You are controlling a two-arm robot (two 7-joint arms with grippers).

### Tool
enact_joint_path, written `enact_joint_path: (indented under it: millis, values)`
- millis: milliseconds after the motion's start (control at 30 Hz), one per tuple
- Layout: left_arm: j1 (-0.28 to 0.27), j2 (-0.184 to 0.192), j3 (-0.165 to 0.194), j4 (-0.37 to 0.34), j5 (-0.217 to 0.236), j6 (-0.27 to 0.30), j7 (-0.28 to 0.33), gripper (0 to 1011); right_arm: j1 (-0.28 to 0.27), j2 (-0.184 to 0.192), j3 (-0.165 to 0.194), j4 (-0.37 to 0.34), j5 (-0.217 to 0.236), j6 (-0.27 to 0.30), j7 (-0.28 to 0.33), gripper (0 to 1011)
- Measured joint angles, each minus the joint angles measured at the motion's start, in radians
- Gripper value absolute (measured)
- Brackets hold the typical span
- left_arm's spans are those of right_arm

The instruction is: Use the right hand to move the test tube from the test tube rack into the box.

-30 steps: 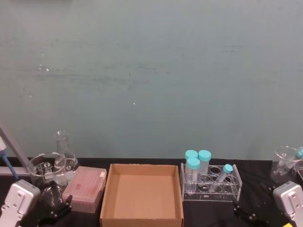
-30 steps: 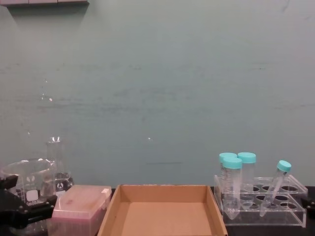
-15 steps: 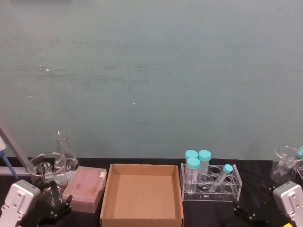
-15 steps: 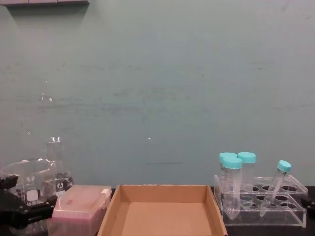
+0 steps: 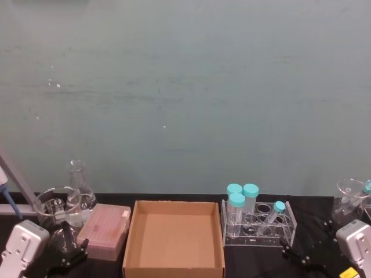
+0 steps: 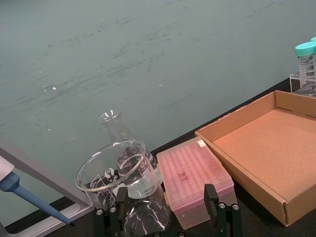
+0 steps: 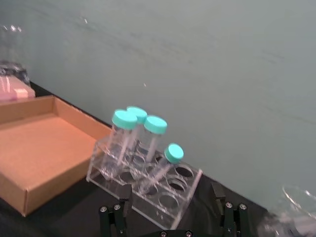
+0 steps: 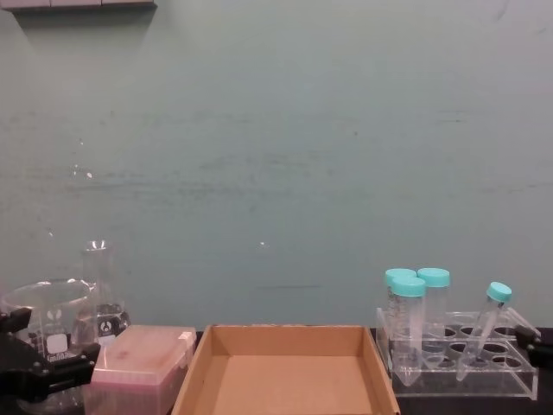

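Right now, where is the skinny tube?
In the head view, the test tube leans in the test tube rack, right of the three wider tubes and the box.

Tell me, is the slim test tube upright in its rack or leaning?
Leaning: the test tube slants in the test tube rack, cap tipped rightward; the wider tubes stand upright.

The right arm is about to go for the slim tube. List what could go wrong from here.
1. The test tube leans tilted in the test tube rack, so the right hand, low in front of the rack with its fingers open, may close off-axis and lose it.
2. Three wider tubes stand in the same rack; a finger could knock them or shift the rack.
The left gripper is parked by the beaker.
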Motion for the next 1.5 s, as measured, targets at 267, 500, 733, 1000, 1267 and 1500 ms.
enact_joint_path:
  millis: [267, 500, 733, 1000, 1267, 1500]
  values:
    - [0.000, 0.000, 0.000, 0.000, 0.000, 0.000, 0.000, 1000, 0.031, -0.040, 0.015, 0.062, 0.021, -0.088, 0.065, 1000]
    - [0.000, 0.000, 0.000, 0.000, 0.000, 0.000, 0.000, 1000, 0.042, -0.086, 0.042, 0.107, 0.054, -0.135, 0.093, 1000]
    - [0.000, 0.000, 0.000, 0.000, 0.000, 0.000, 0.000, 1000, 0.054, -0.135, 0.069, 0.156, 0.112, -0.171, 0.134, 1000]
    - [0.000, 0.000, 0.000, 0.000, 0.000, 0.000, 0.000, 1000, 0.076, -0.183, 0.107, 0.218, 0.182, -0.182, 0.188, 1000]
    - [0.000, 0.000, 0.000, 0.000, 0.000, 0.000, 0.000, 1000, 0.110, -0.199, 0.118, 0.250, 0.200, -0.151, 0.236, 1000]
    - [0.000, 0.000, 0.000, 0.000, 0.000, 0.000, 0.000, 1000, 0.137, -0.201, 0.124, 0.252, 0.204, -0.067, 0.269, 1000]
